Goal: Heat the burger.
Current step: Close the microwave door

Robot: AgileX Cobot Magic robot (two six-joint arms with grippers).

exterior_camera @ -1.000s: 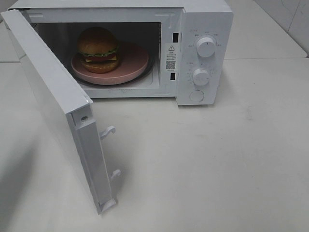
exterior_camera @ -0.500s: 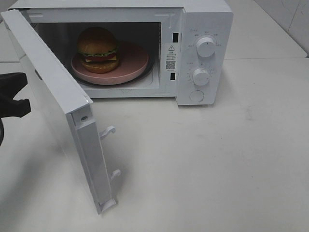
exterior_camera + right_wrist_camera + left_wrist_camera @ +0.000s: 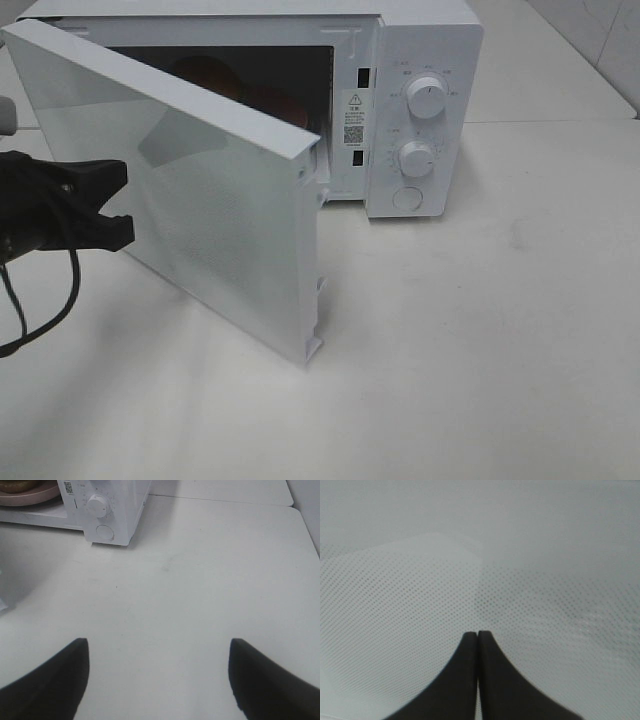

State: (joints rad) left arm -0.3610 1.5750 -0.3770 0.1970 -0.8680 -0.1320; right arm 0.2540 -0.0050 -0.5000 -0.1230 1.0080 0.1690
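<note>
The white microwave (image 3: 420,110) stands at the back, its door (image 3: 200,190) swung about halfway shut. The burger (image 3: 205,70) on its pink plate (image 3: 280,100) is inside and shows only dimly over the door's top edge. In the right wrist view the burger's lower edge (image 3: 17,485) and the plate (image 3: 35,494) show at the corner. My left gripper (image 3: 118,200) is shut and empty, its tips (image 3: 478,634) against the door's meshed outer face. My right gripper (image 3: 157,645) is open and empty over bare table, in front of and to the right of the microwave.
The microwave's two knobs (image 3: 427,98) and its round button (image 3: 407,197) are on the right panel. The door's free edge (image 3: 312,350) juts out over the white table (image 3: 480,330). A black cable (image 3: 40,310) hangs from the left arm.
The door has swung from wide open to about half shut. My left gripper has come in from the left edge and now rests against the door's outer face. The door now hides most of the burger.
</note>
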